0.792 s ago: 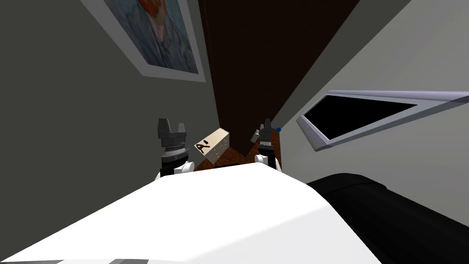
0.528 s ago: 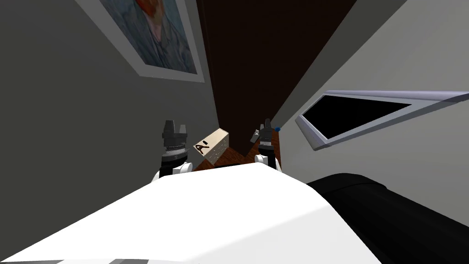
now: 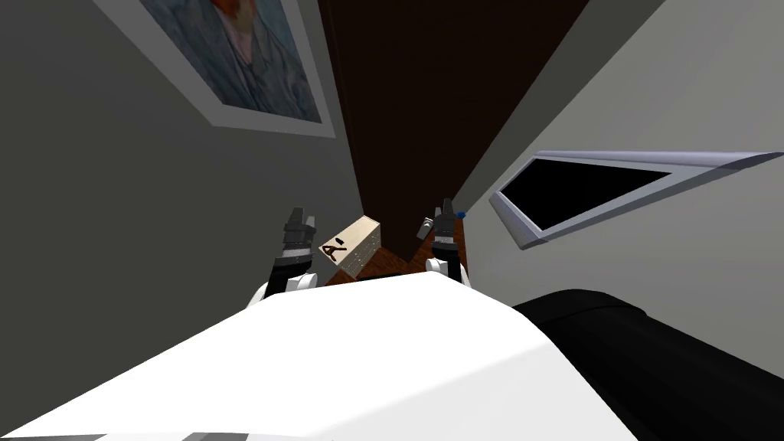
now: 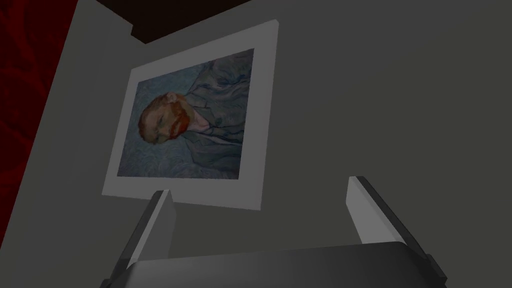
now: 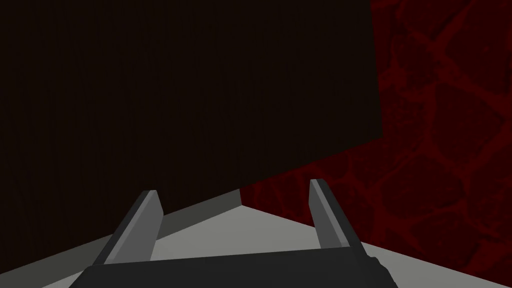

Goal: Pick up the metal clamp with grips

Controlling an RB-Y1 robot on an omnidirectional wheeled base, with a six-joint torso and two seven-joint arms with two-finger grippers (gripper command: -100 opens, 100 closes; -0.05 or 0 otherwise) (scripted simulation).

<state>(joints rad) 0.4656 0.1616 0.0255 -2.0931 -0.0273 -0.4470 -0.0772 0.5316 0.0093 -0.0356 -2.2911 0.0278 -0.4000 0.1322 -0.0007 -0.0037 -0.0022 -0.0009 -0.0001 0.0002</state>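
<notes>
Clamp, a small dark A-shape, lies on top of the pale drawer chest. It is probably stiff, light and slick, so pinch across its grips. Left gripper, just beside the chest, and right gripper, on its far side, both have their fingers spread.

Head camera: on the head, pitched steeply down and forward, rolled; walls splay to the corners; drawer unit small, well below.
Left wrist camera: on the left gripper, sighting along its fingers at the grey wall; framed portrait fairly near, seen turned on its side.
Right wrist camera: on the right gripper, facing the dark brown wall, with a red patterned surface beside it.
Shared, head and left wrist: framed portrait, grey wall.
Shared, head and right wrist: dark brown wall.
Shared, both wrists: red patterned surface at an edge; same one, cannot tell.
</notes>
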